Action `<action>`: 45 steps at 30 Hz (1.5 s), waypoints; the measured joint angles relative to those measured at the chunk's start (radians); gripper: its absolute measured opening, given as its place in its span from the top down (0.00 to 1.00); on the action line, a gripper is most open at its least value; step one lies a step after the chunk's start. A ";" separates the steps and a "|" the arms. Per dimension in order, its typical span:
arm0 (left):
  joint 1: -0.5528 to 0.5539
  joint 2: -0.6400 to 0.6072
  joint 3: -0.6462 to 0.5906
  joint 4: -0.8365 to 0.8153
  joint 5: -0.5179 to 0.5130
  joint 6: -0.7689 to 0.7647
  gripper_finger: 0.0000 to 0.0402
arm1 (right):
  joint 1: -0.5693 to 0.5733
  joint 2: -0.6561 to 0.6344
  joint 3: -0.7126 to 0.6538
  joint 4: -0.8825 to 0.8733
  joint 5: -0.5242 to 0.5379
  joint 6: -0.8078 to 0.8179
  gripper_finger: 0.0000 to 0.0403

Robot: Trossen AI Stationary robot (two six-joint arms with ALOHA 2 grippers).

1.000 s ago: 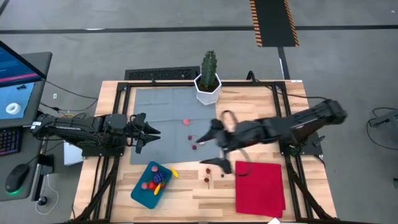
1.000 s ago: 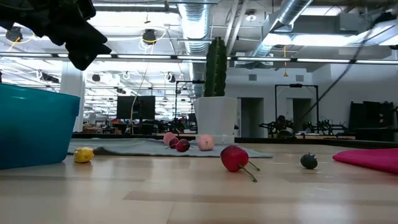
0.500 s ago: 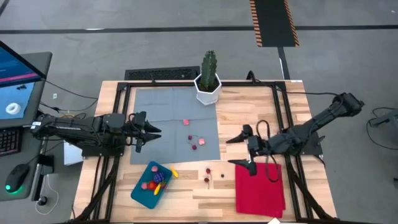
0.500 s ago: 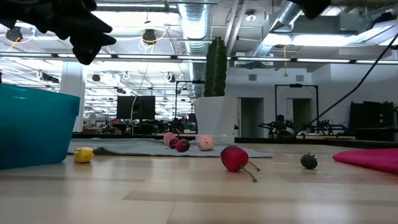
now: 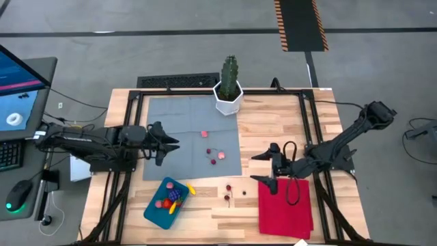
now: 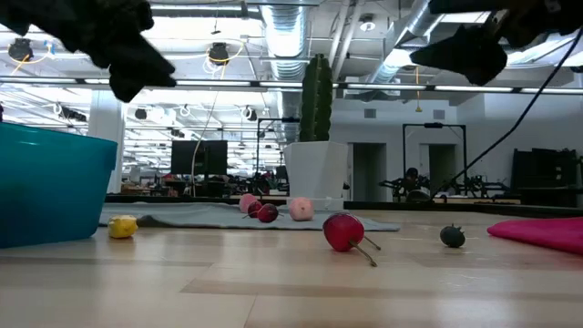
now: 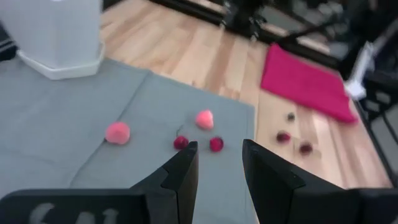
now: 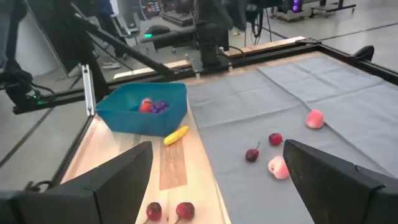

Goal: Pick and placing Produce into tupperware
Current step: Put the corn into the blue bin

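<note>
Left gripper [image 5: 166,144], mid-left, jaws partly parted, empty; right gripper [image 5: 263,167] wide open beside the flat red cloth [image 5: 285,204], seemingly empty.

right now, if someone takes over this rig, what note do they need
Left tool: partly open, empty, above the grey mat's left side.
Right tool: wide open, empty, at the red cloth's far left corner.
Done: the teal tupperware holds a few pieces, with the purple grape bunch among them.
Left: yellow piece beside the tupperware; pink piece, another pink piece and dark cherries on the mat; two dark red pieces and a small blackish one on bare wood near the cloth.
</note>
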 joint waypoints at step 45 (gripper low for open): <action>-0.183 0.797 0.736 -0.641 0.067 0.192 0.72 | -0.254 0.495 0.001 0.316 -0.286 -0.095 0.04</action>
